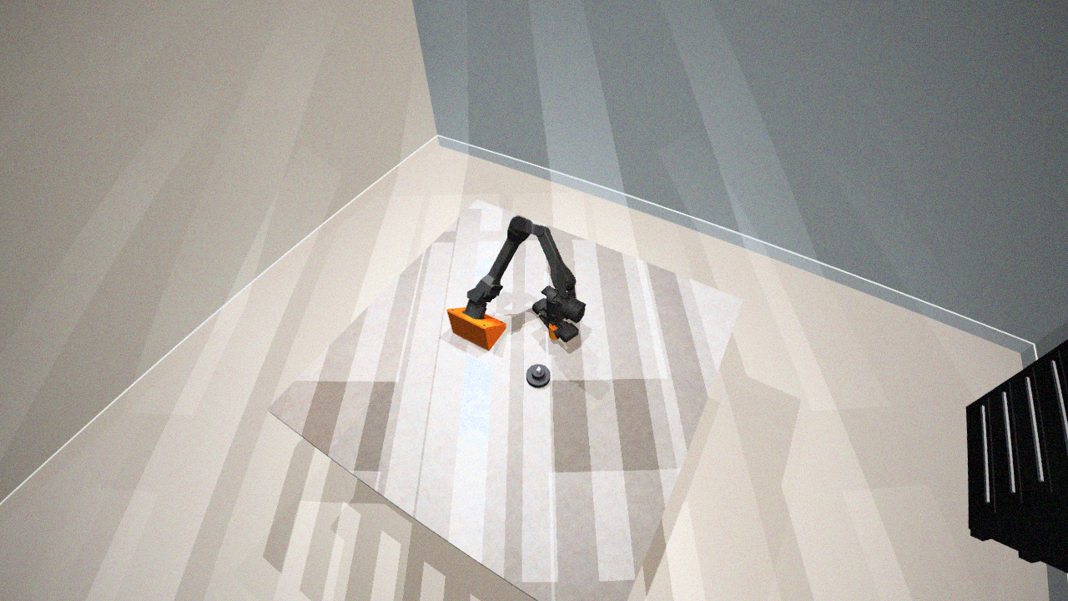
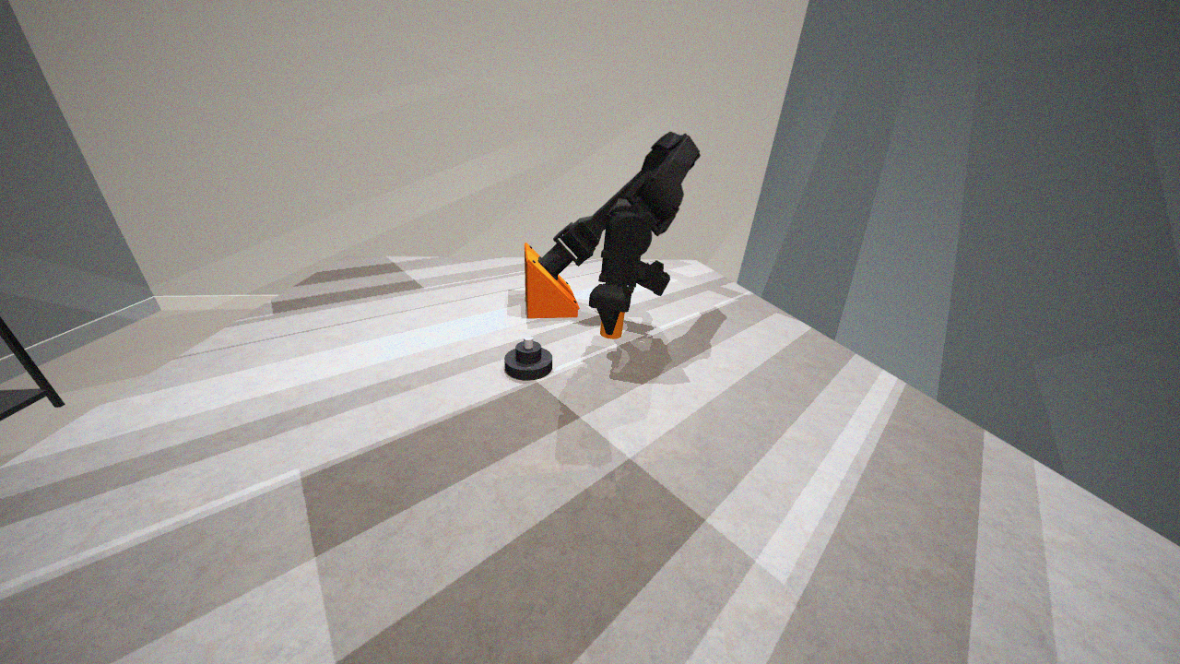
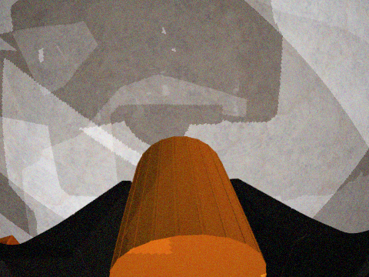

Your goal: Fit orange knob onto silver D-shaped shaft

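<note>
Near the centre of the exterior view, the orange knob is being pinched between the fingers of the black gripper. In the wrist view, the knob is being framed by a dark finger on each side, its broad flat end being shown at the bottom edge and its narrower end being pointed toward the middle. In the exterior view, the knob is being held nearly upright beneath the gripper, close over the pale tabletop; whether the surface is being touched cannot be told. The hole is being hidden from sight.

The round dark pedestal is being seen below and slightly left of the gripper in the top view, and lower left of it in the exterior view. The knob is being kept apart from the pedestal, and the silver shaft is being left bare, standing upright at its centre.

No container is being shown on the tabletop. The arm is being carried by an orange wedge-shaped base, left of the gripper in both outside views. Between knob and pedestal, nothing solid is being seen. At the right edge of the top view, a black slatted object is being partly cut off.
</note>
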You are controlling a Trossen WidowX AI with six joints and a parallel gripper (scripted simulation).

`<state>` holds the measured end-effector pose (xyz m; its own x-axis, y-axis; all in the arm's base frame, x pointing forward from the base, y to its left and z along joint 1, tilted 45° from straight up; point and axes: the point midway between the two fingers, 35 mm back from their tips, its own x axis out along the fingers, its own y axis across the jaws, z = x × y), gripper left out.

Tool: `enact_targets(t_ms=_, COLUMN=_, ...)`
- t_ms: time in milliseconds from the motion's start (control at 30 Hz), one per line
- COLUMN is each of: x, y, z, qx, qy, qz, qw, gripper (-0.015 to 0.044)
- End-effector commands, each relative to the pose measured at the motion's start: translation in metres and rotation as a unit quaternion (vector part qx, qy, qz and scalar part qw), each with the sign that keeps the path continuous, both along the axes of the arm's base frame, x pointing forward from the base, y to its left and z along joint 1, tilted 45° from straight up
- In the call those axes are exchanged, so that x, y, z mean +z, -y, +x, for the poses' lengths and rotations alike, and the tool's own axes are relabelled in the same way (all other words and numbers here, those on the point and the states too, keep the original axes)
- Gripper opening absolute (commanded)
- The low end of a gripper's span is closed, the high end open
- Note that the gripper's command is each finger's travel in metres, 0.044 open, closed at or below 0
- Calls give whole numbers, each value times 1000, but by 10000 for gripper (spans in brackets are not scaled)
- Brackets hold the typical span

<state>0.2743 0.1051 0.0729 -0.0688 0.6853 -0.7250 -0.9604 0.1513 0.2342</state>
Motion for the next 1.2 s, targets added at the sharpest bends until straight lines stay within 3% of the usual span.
enact_targets(t_ms=0, x=-16, y=-14, z=-1, qx=1, qy=-7, qz=5, qw=1000, gripper=0)
enact_targets(t_ms=567, x=-38, y=-36, z=-2, qx=6, qy=-11, qz=10, qw=1000, gripper=0)
enact_targets(t_ms=867, x=-37, y=-36, z=-2, qx=7, qy=-9, qz=8, qw=1000, gripper=236)
enact_targets(t_ms=1167, x=-37, y=-36, z=-2, qx=7, qy=-9, qz=8, qw=1000, gripper=240)
